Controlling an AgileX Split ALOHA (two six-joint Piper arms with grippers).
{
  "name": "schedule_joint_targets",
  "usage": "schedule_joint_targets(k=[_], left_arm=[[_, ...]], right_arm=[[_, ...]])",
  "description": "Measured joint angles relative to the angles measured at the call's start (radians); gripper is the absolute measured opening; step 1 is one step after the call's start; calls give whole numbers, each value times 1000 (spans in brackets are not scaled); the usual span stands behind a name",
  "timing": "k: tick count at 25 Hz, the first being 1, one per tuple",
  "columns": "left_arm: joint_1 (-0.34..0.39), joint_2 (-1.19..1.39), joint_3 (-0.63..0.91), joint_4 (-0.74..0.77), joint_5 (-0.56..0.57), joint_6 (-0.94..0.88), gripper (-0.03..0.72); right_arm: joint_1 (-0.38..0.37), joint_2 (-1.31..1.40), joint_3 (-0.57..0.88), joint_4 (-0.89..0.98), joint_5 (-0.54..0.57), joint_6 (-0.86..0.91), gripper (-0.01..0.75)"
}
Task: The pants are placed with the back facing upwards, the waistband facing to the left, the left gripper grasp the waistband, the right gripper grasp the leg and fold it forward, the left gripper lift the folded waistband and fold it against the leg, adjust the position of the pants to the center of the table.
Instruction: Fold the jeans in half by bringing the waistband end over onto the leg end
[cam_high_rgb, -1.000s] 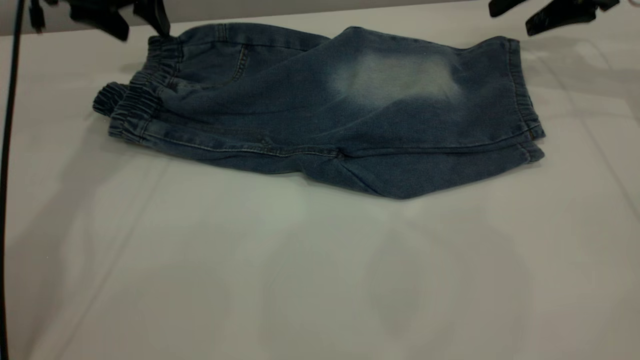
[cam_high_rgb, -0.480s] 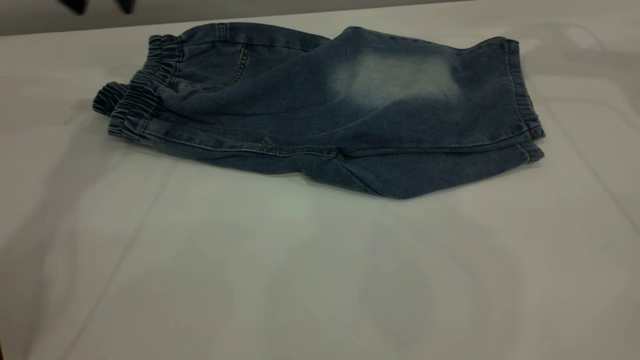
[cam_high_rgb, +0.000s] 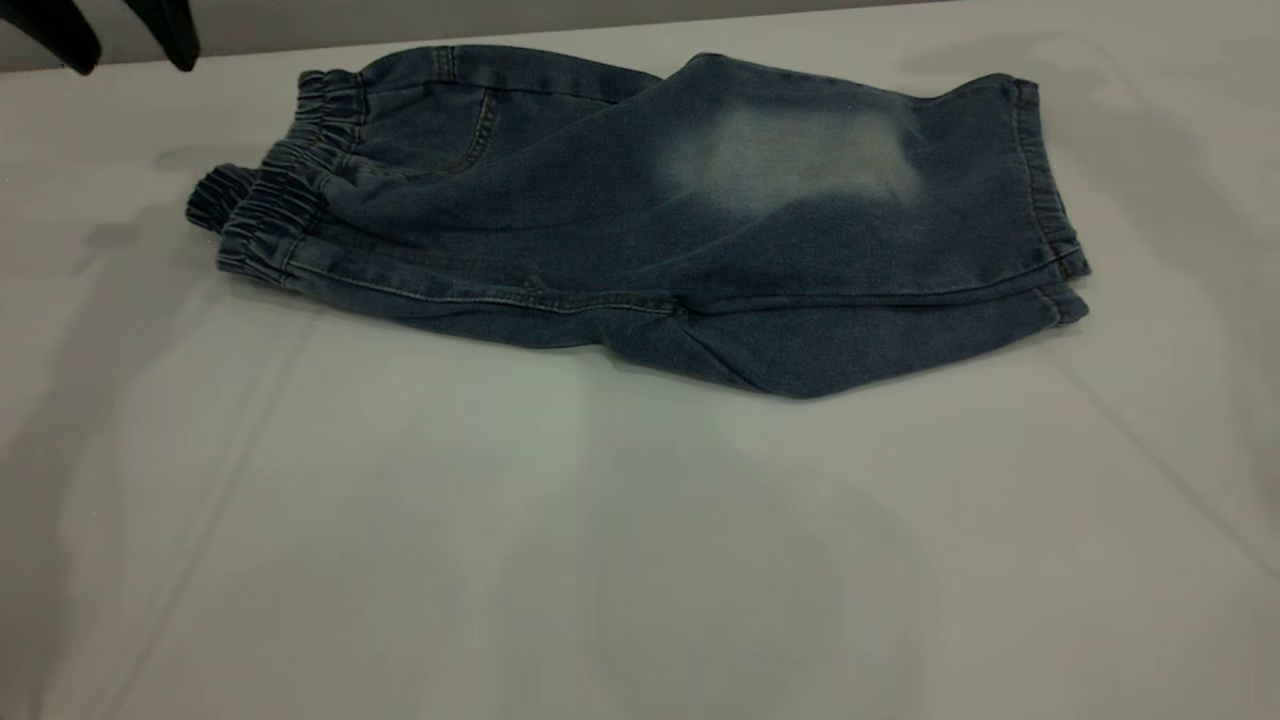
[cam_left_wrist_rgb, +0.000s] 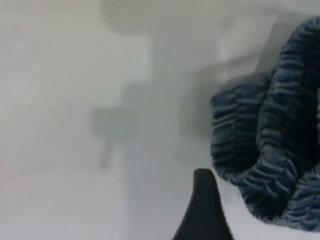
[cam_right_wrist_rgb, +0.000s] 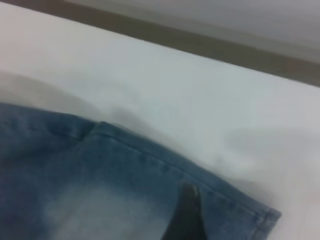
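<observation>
White table (cam_high_rgb: 640, 560): left end effector (cam_high_rgb: 125, 35), fingers apart, has reappeared left of unmoved pants (cam_high_rgb: 660, 220).

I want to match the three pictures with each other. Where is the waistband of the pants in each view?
Exterior view: the waistband is at the left end of the pants, bunched and ruched.
Left wrist view: the waistband fills the right side, beside the left end effector's dark fingertip.
Right wrist view: not in it; only a hemmed leg shows.
Shared landmark: the white table.
</observation>
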Motion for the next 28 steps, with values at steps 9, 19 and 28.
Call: schedule_joint_targets(k=[9, 19, 28], left_arm=[[-1, 42, 36, 0, 22, 6, 509], [-1, 115, 42, -83, -105, 71, 509], [-2, 198, 42, -362, -184, 285, 509]], right_arm=[[101, -145, 110, -81, -4, 98, 526], [108, -344, 214, -134, -4, 98, 505], [108, -340, 214, -137, -5, 98, 505]])
